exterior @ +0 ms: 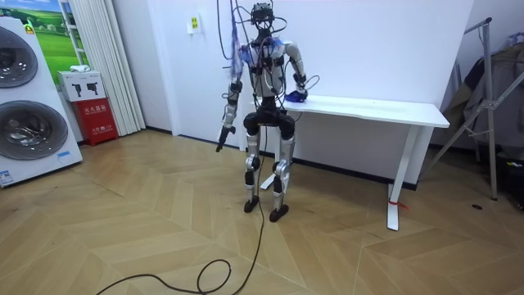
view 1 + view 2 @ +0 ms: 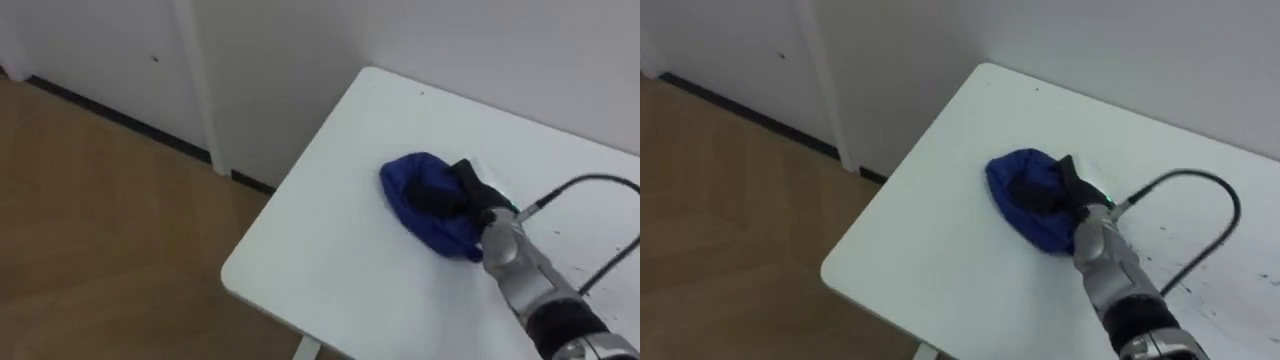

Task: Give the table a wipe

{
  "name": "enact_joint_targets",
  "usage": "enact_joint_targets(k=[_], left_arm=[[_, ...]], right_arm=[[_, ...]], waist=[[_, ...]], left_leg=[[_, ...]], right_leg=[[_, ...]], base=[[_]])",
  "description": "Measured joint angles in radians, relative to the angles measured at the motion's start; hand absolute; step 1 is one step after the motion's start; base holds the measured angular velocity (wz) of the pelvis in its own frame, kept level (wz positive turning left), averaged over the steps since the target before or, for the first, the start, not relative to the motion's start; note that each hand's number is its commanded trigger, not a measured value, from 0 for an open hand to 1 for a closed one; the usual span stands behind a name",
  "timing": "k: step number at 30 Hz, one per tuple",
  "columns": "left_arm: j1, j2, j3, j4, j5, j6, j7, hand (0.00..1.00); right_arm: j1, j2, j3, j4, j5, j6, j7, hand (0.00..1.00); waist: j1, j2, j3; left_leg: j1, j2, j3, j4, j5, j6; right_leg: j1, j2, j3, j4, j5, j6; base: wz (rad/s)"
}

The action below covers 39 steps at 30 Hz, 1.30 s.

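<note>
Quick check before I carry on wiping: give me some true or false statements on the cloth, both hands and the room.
1. The right hand is curled into the blue cloth. True.
2. The cloth lies on the floor. False: it lies on the white table, near a corner.
3. The left hand presses on the cloth too. False: it hangs at the robot's side, away from the table.
4. A washing machine stands at the room view's left. True.
</note>
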Motion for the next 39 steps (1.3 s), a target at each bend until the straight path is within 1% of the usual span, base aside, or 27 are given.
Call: enact_joint_targets(k=[2, 5, 8, 12, 14, 16, 18, 19, 20, 21, 22, 23, 24, 25, 26, 27, 28, 30, 31, 32, 33, 34, 35, 36, 37, 38, 39], left_arm=[[0.005, -0.001, 0.028, 0.011, 0.004, -0.022, -0.001, 0.00], [0.003, -0.001, 0.064, 0.010, 0.011, -0.041, 0.000, 0.00], [0.012, 0.000, 0.071, 0.020, 0.012, -0.046, 0.009, 0.00], [0.015, -0.005, 0.104, 0.018, 0.030, -0.053, 0.022, 0.00], [0.009, -0.006, 0.095, 0.014, 0.035, -0.053, 0.025, 0.00], [-0.009, -0.005, 0.069, 0.016, 0.043, -0.052, 0.038, 0.00], [-0.044, 0.001, 0.006, 0.027, 0.042, -0.050, 0.051, 0.00], [-0.056, 0.004, -0.014, 0.033, 0.042, -0.050, 0.057, 0.00], [-0.087, 0.007, -0.041, 0.052, 0.042, -0.051, 0.059, 0.00], [-0.121, 0.012, -0.062, 0.087, 0.040, -0.063, 0.057, 0.00], [-0.150, 0.014, -0.066, 0.111, 0.041, -0.071, 0.054, 0.00], [-0.204, 0.016, -0.067, 0.155, 0.043, -0.089, 0.052, 0.00], [-0.238, 0.019, -0.074, 0.164, 0.042, -0.108, 0.046, 0.00], [-0.254, 0.020, -0.074, 0.169, 0.041, -0.121, 0.042, 0.00], [-0.275, 0.030, -0.077, 0.169, 0.038, -0.141, 0.034, 0.00], [-0.282, 0.050, -0.085, 0.164, 0.023, -0.151, 0.034, 0.00], [-0.277, 0.061, -0.085, 0.162, 0.019, -0.152, 0.034, 0.00], [-0.265, 0.118, -0.076, 0.160, 0.020, -0.140, 0.018, 0.00], [-0.264, 0.134, -0.071, 0.158, 0.020, -0.138, 0.013, 0.00], [-0.262, 0.168, -0.068, 0.155, 0.020, -0.138, 0.004, 0.00], [-0.243, 0.201, -0.049, 0.147, 0.019, -0.138, -0.006, 0.00], [-0.230, 0.218, -0.040, 0.140, 0.020, -0.138, -0.008, 0.00], [-0.211, 0.234, -0.009, 0.130, 0.011, -0.139, -0.010, 0.00], [-0.186, 0.234, 0.007, 0.128, -0.002, -0.146, -0.017, 0.00], [-0.175, 0.232, 0.015, 0.128, -0.001, -0.146, -0.027, 0.00], [-0.158, 0.219, 0.031, 0.128, 0.005, -0.145, -0.033, 0.00], [-0.142, 0.197, 0.049, 0.127, 0.011, -0.136, -0.032, 0.00]], right_arm=[[0.065, -0.016, -0.081, 0.020, 0.003, -0.032, -0.041, 1.00], [0.199, -0.079, -0.191, 0.042, 0.043, -0.046, -0.111, 1.00], [0.293, -0.107, -0.308, 0.100, 0.075, -0.056, -0.167, 1.00], [0.402, -0.125, -0.421, 0.108, 0.095, -0.056, -0.201, 1.00], [0.406, -0.130, -0.421, 0.095, 0.093, -0.043, -0.202, 1.00], [0.384, -0.117, -0.399, 0.062, 0.097, 0.012, -0.202, 1.00], [0.279, -0.084, -0.323, 0.056, 0.093, 0.113, -0.201, 1.00], [0.243, -0.067, -0.292, 0.053, 0.091, 0.134, -0.199, 1.00], [0.166, -0.027, -0.214, 0.041, 0.084, 0.169, -0.185, 1.00], [0.075, 0.018, -0.116, 0.028, 0.049, 0.192, -0.151, 1.00], [0.031, 0.038, -0.070, 0.028, 0.029, 0.197, -0.132, 1.00], [-0.051, 0.081, 0.001, 0.033, -0.005, 0.204, -0.086, 1.00], [-0.152, 0.120, 0.072, 0.054, -0.037, 0.194, -0.045, 1.00], [-0.212, 0.132, 0.099, 0.081, -0.046, 0.172, -0.031, 1.00], [-0.299, 0.133, 0.134, 0.112, -0.061, 0.121, -0.008, 1.00], [-0.349, 0.132, 0.143, 0.114, -0.062, 0.097, -0.004, 1.00], [-0.368, 0.132, 0.143, 0.119, -0.058, 0.090, -0.005, 1.00], [-0.359, 0.092, 0.141, 0.138, -0.028, 0.079, -0.004, 1.00], [-0.337, 0.076, 0.137, 0.148, -0.026, 0.078, -0.003, 1.00], [-0.273, 0.055, 0.100, 0.159, -0.021, 0.070, -0.001, 1.00], [-0.214, 0.052, 0.033, 0.147, 0.014, 0.012, -0.002, 1.00], [-0.196, 0.049, 0.025, 0.146, 0.018, -0.005, -0.004, 1.00], [-0.147, 0.016, 0.022, 0.146, 0.039, -0.031, -0.006, 1.00], [-0.083, -0.025, 0.000, 0.143, 0.045, -0.047, -0.007, 1.00], [-0.054, -0.044, -0.019, 0.139, 0.045, -0.053, -0.006, 1.00], [0.012, -0.087, -0.073, 0.109, 0.045, -0.053, -0.007, 1.00], [0.060, -0.115, -0.117, 0.101, 0.050, -0.054, -0.011, 1.00]], waist=[[-0.024, -0.009, -0.0052], [-0.053, -0.007, -0.0156], [-0.089, 0.001, -0.0237], [-0.147, 0.001, -0.0259], [-0.137, 0.003, -0.0272], [-0.122, 0.006, -0.0268], [-0.062, 0.010, -0.0258], [-0.045, 0.009, -0.0250], [0.000, 0.012, -0.0240], [0.042, 0.020, -0.0166], [0.056, 0.019, -0.0156], [0.102, 0.017, -0.0138], [0.156, 0.017, -0.0031], [0.178, 0.018, 0.0036], [0.222, 0.019, 0.0076], [0.250, 0.014, 0.0088], [0.258, 0.014, 0.0087], [0.255, 0.009, 0.0068], [0.250, 0.009, 0.0065], [0.237, 0.008, 0.0064], [0.201, 0.008, 0.0067], [0.188, 0.003, 0.0061], [0.162, 0.009, 0.0024], [0.157, 0.018, -0.0078], [0.143, 0.023, -0.0109], [0.111, 0.022, -0.0120], [0.071, 0.021, -0.0135]], left_leg=[[0.008, -0.001, 0.027, 0.000, -0.004, 0.006], [0.023, -0.001, 0.043, 0.003, -0.026, 0.021], [0.039, 0.000, 0.063, 0.009, -0.043, 0.027], [0.048, 0.001, 0.084, 0.037, -0.062, 0.033], [0.048, 0.005, 0.107, 0.047, -0.068, 0.031], [0.047, 0.015, 0.132, 0.064, -0.073, 0.033], [0.028, 0.049, 0.204, 0.109, -0.090, 0.032], [0.018, 0.058, 0.218, 0.123, -0.095, 0.030], [-0.002, 0.084, 0.259, 0.150, -0.105, 0.026], [-0.028, 0.120, 0.290, 0.184, -0.113, 0.020], [-0.042, 0.132, 0.295, 0.196, -0.114, 0.016], [-0.060, 0.152, 0.306, 0.213, -0.113, 0.007], [-0.081, 0.165, 0.311, 0.228, -0.115, -0.006], [-0.099, 0.176, 0.307, 0.243, -0.121, -0.015], [-0.149, 0.192, 0.277, 0.268, -0.120, -0.035], [-0.195, 0.208, 0.232, 0.269, -0.104, -0.057], [-0.211, 0.219, 0.210, 0.268, -0.093, -0.066], [-0.255, 0.280, 0.098, 0.252, -0.056, -0.131], [-0.259, 0.297, 0.071, 0.246, -0.048, -0.147], [-0.259, 0.326, 0.015, 0.235, -0.038, -0.187], [-0.255, 0.358, -0.037, 0.227, -0.028, -0.217], [-0.249, 0.379, -0.041, 0.226, -0.028, -0.218], [-0.232, 0.426, -0.064, 0.226, -0.024, -0.211], [-0.199, 0.469, -0.051, 0.211, -0.007, -0.153], [-0.196, 0.477, -0.027, 0.209, 0.000, -0.147], [-0.199, 0.475, 0.012, 0.199, 0.030, -0.147], [-0.213, 0.455, 0.052, 0.201, 0.062, -0.155]], right_leg=[[0.014, -0.001, 0.000, -0.001, -0.001, 0.002], [0.023, 0.003, 0.022, 0.003, -0.005, 0.007], [0.035, -0.001, 0.042, 0.010, -0.004, 0.010], [0.049, -0.011, 0.052, 0.018, -0.012, 0.024], [0.042, -0.012, 0.068, 0.020, -0.013, 0.025], [0.023, -0.013, 0.077, 0.042, -0.013, 0.023], [-0.041, -0.022, 0.066, 0.115, -0.017, 0.015], [-0.066, -0.024, 0.058, 0.142, -0.020, 0.009], [-0.116, -0.036, 0.019, 0.206, -0.022, 0.001], [-0.184, -0.048, -0.012, 0.310, -0.026, 0.014], [-0.212, -0.072, -0.035, 0.387, -0.036, 0.022], [-0.236, -0.142, -0.060, 0.508, -0.075, 0.038], [-0.239, -0.220, -0.065, 0.555, -0.103, 0.049], [-0.236, -0.258, -0.064, 0.557, -0.108, 0.053], [-0.234, -0.314, -0.068, 0.532, -0.107, 0.056], [-0.234, -0.353, -0.067, 0.478, -0.098, 0.071], [-0.233, -0.361, -0.066, 0.434, -0.090, 0.083], [-0.207, -0.356, -0.053, 0.257, -0.030, 0.096], [-0.194, -0.356, -0.066, 0.220, -0.006, 0.098], [-0.172, -0.344, -0.085, 0.168, 0.044, 0.098], [-0.168, -0.325, -0.094, 0.158, 0.064, 0.106], [-0.182, -0.313, -0.096, 0.176, 0.063, 0.105], [-0.203, -0.287, -0.072, 0.293, 0.028, 0.191], [-0.217, -0.261, -0.080, 0.386, -0.054, 0.166], [-0.215, -0.248, -0.092, 0.399, -0.074, 0.155], [-0.214, -0.218, -0.114, 0.397, -0.094, 0.127], [-0.206, -0.196, -0.142, 0.363, -0.089, 0.102]], base=[[-0.04], [-0.14], [-0.29], [-0.18], [-0.34], [-0.50], [-0.96], [-1.20], [-1.30], [-1.12], [-0.61], [-0.23], [-0.18], [0.00], [0.33], [0.43], [0.65], [1.01], [1.30], [1.27], [1.13], [0.87], [0.39], [0.30], [0.18], [0.37], [0.46]])
